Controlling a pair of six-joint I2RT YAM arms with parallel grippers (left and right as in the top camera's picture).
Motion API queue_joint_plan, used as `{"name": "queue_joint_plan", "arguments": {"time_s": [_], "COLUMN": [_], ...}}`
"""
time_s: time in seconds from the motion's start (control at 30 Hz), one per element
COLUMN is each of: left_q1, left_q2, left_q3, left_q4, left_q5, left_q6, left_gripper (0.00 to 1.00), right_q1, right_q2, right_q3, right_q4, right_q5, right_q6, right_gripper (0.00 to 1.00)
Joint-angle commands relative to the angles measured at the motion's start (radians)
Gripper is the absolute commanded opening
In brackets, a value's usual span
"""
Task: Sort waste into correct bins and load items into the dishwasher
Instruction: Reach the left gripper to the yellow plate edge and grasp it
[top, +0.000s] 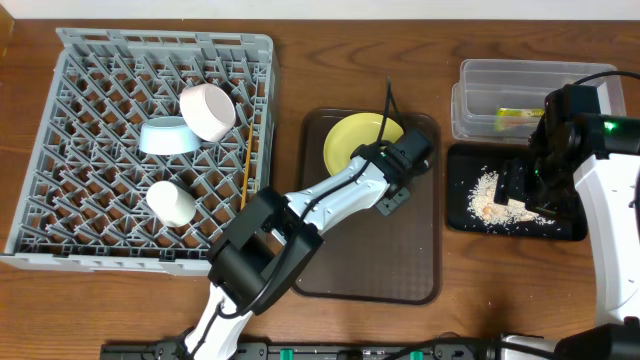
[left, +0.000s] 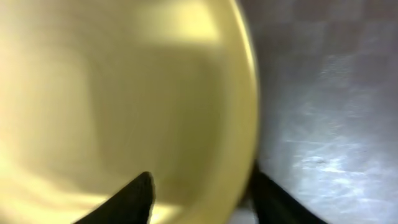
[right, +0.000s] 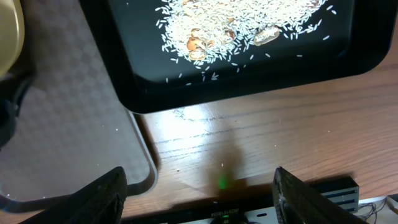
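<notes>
Left hand unclenched astride rim of yellow plate; right hand released over table near black tray.

One grey dish rack is counted at nine o'clock on the desk. In it are found two bowls, one white bowl and one light blue bowl, and one white cup. The chopsticks are seen as one thin line; one stick or a pair cannot be told. One yellow plate and one brown serving tray are counted. At three o'clock two bins are counted: one clear tub with one wrapper, one black tray with one heap of leftovers.
</notes>
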Motion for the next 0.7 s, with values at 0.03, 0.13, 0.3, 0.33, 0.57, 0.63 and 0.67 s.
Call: {"name": "queue_joint_plan", "arguments": {"time_s": [0.03,0.13,0.3,0.33,0.57,0.63,0.67], "left_q1": [0.004,0.004,0.004,0.004,-0.002,-0.007,-0.01], "left_q2": [0.06,0.065,0.065,0.065,0.064,0.062,0.059], "left_q3": [-0.008,-0.008,-0.008,-0.008,-0.007,0.0,0.002], "left_q4": [-0.01,-0.01,-0.011,-0.011,-0.016,-0.026,-0.029], "left_q5": [-0.117,-0.117,-0.117,-0.117,-0.193,-0.237,-0.254], "left_q6": [0.008,0.008,0.008,0.008,0.008,0.008,0.008], "left_gripper": [0.41,0.27,0.15,0.12,0.08,0.08,0.08], "right_q1": [-0.005,-0.005,-0.005,-0.005,-0.005,-0.005,-0.005], "right_q2": [-0.017,-0.017,-0.017,-0.017,-0.017,-0.017,-0.017], "right_q3": [0.016,0.016,0.016,0.016,0.016,0.016,0.016], "right_q4": [0.0,-0.001,-0.001,-0.001,-0.004,-0.004,-0.004], "right_q5": [0.017,0.017,0.017,0.017,0.017,0.017,0.017], "right_q6": [0.013,0.013,0.013,0.013,0.012,0.013,0.012], "right_gripper": [0.73,0.73,0.73,0.73,0.73,0.73,0.73]}}
